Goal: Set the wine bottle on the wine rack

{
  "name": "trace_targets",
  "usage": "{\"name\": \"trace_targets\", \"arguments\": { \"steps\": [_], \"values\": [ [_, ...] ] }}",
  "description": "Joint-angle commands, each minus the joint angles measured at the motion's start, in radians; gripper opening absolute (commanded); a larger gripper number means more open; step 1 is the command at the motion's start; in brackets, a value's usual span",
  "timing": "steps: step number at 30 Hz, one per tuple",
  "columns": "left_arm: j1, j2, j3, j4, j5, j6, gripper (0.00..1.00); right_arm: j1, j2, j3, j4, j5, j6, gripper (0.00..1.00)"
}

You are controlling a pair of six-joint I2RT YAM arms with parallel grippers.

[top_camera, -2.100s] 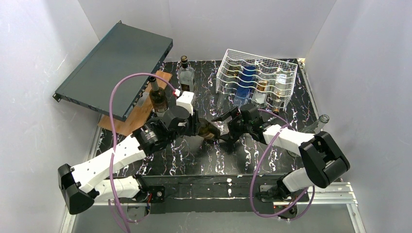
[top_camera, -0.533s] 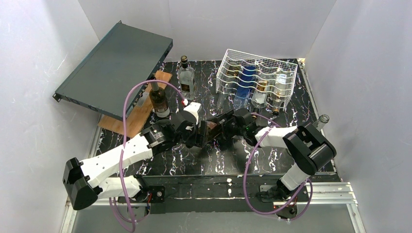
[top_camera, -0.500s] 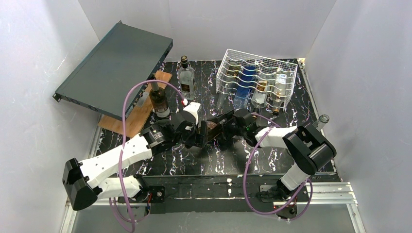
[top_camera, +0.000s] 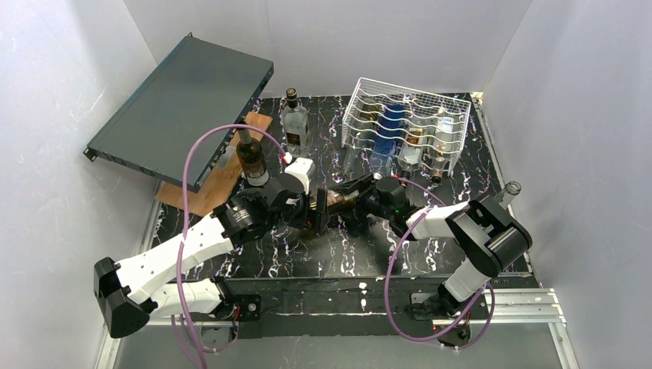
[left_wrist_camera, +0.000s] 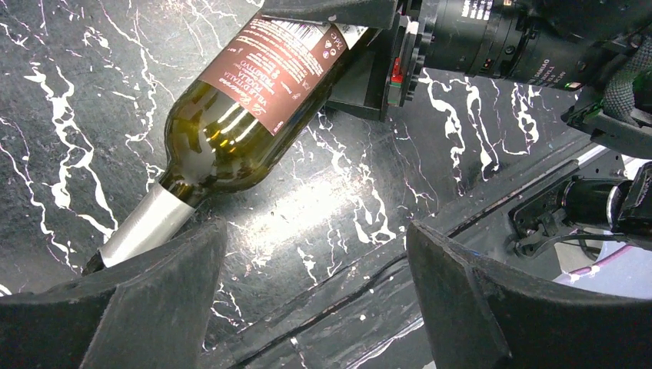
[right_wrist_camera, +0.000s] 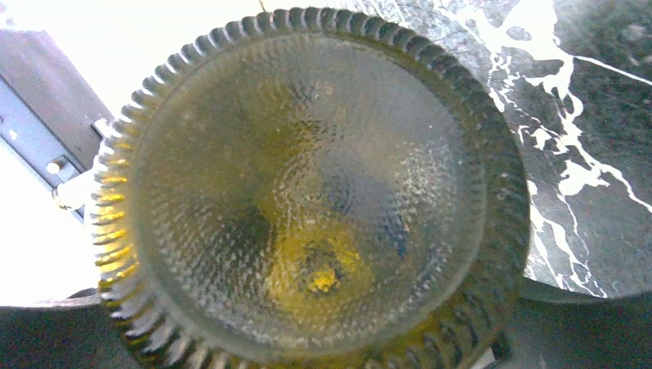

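The wine bottle is dark green with a brown label and a silver foil neck. It lies on its side mid-table between my two grippers. My left gripper is open and just behind the neck, with nothing between its fingers. My right gripper has closed round the bottle's base end, and its black fingers press the glass on both sides. The dimpled bottle base fills the right wrist view. The white wire wine rack stands at the back right.
The rack holds several bottles. A dark-teal case leans at the back left over a wooden board. A dark bottle and a clear bottle stand upright nearby. Another clear bottle is at the right edge.
My left gripper has opened off the bottle's neck and drawn back a little to the left. My right gripper has pushed in over the bottle's base and narrowed round it.
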Motion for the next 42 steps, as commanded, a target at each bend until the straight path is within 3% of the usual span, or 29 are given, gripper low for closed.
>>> {"name": "trace_targets", "arguments": {
  "steps": [1, 6, 13, 23, 28, 42],
  "values": [
    [-0.002, -0.027, 0.049, -0.030, -0.008, 0.010, 0.86, 0.000, -0.047, 0.019, 0.171, 0.007, -0.066, 0.01],
    [-0.002, -0.048, 0.071, -0.051, -0.030, 0.019, 0.86, 0.000, -0.137, 0.097, -0.102, 0.034, -0.307, 0.01],
    [-0.002, -0.076, 0.132, -0.104, -0.059, 0.052, 0.87, -0.027, -0.189, 0.177, -0.227, -0.004, -0.439, 0.01],
    [-0.002, -0.093, 0.180, -0.139, -0.070, 0.066, 0.88, -0.112, -0.132, 0.349, -0.255, -0.225, -0.420, 0.01],
    [-0.002, -0.103, 0.176, -0.141, -0.089, 0.065, 0.88, -0.147, -0.112, 0.462, -0.372, -0.242, -0.490, 0.01],
    [-0.002, -0.044, 0.229, -0.162, -0.111, 0.106, 0.93, -0.235, -0.055, 0.629, -0.467, -0.321, -0.549, 0.01]
  ]
}}
